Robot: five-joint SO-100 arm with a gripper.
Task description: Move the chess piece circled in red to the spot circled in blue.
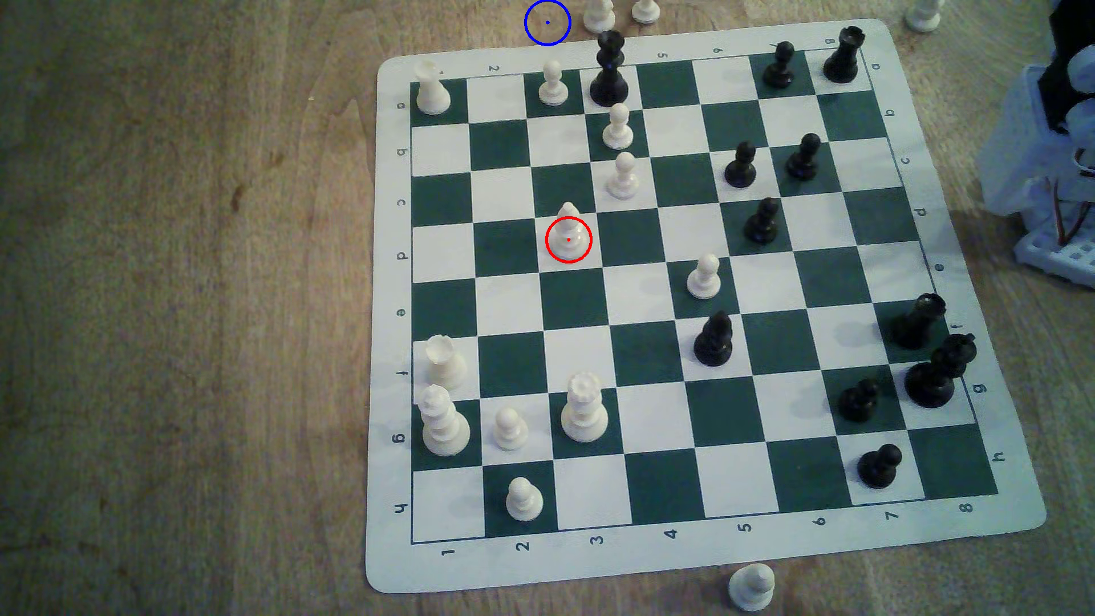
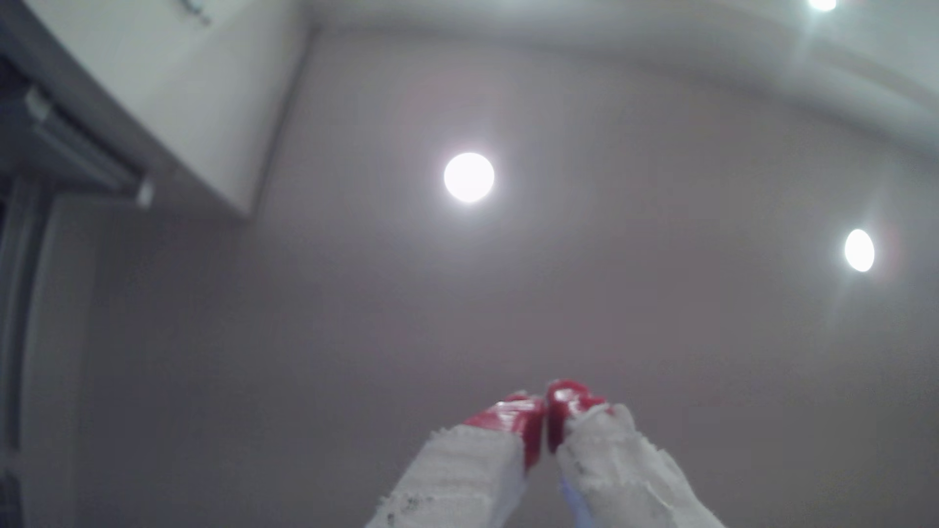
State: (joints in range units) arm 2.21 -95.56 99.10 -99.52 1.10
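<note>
Bishop (image 1: pixel 568 234), cream-white plastic, stands upright a little above the middle of the exterior view, on a white square of the chessboard (image 1: pixel 391 331) in the row lettered d and the column numbered 3. It has a pointed teardrop top, a slim neck and a round base, and a thin red ring with a red dot is drawn over its lower body. A dark green square lies on each side of it; nothing touches it.

The nearest neighbours are two white pawns, one (image 1: pixel 622 176) just up and to the right of it and another (image 1: pixel 618 127) beyond that. A tall black piece (image 1: pixel 610 70) stands higher still, at the board's top edge, with a white pawn (image 1: pixel 553 83) beside it on the exterior view's left.

The spot (image 1: pixel 547 22) is a patch of bare brown wood off the board, at the top edge of the exterior view, outlined by a blue ring with a blue centre dot. Two white pieces (image 1: pixel 599 15) stand on the table just to its right.

The robot's white base (image 1: pixel 1049 177) sits at the far right edge of the exterior view, well apart from the bishop.

In the wrist view the gripper (image 2: pixel 545 406) points up at a grey ceiling with round lamps (image 2: pixel 468 177); its red-tipped fingers (image 2: pixel 513 416) are pressed together with nothing between them.
</note>
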